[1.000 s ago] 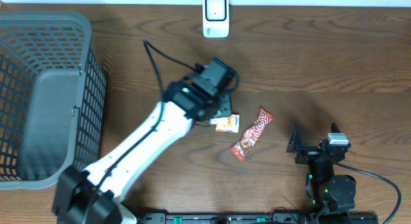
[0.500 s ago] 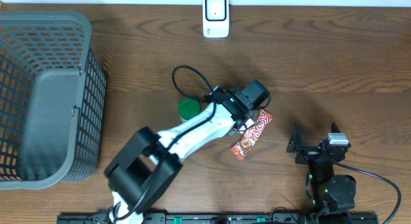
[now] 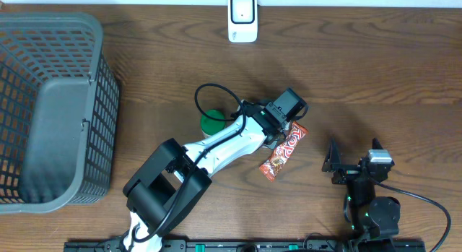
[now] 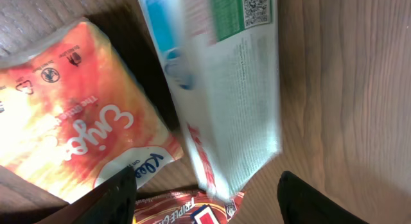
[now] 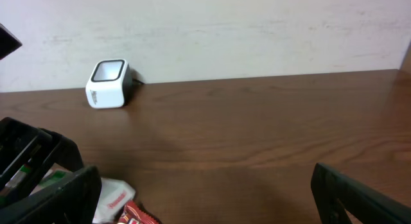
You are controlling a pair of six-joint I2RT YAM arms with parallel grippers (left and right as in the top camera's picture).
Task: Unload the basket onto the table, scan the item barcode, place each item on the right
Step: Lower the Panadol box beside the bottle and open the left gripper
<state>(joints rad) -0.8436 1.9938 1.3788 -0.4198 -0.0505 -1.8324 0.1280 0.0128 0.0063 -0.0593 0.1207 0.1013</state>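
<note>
In the left wrist view a white packet [image 4: 221,89] with blue and green print and a small square code is motion-blurred, its lower end reaching down between my fingers. Beside it lies an orange tissue packet [image 4: 77,115], and a red candy bar [image 4: 192,212] lies underneath. My left gripper [image 4: 205,185] is open, with both fingers clear of the white packet. From overhead, the left gripper [image 3: 278,133] hovers at the candy bar's [image 3: 284,152] upper end. The white scanner [image 3: 242,17] stands at the table's far edge. My right gripper [image 3: 352,159] rests open and empty at the front right.
A grey mesh basket [image 3: 50,35] fills the left side. A green round lid [image 3: 211,122] and a black cable loop [image 3: 206,93] lie beside the left arm. The right wrist view shows the scanner [image 5: 108,74] against the wall and bare wood ahead.
My left arm swung right from the table's middle to the candy bar, uncovering the green lid. Its jaws have widened and the white packet now looks loose. The right arm has not moved.
</note>
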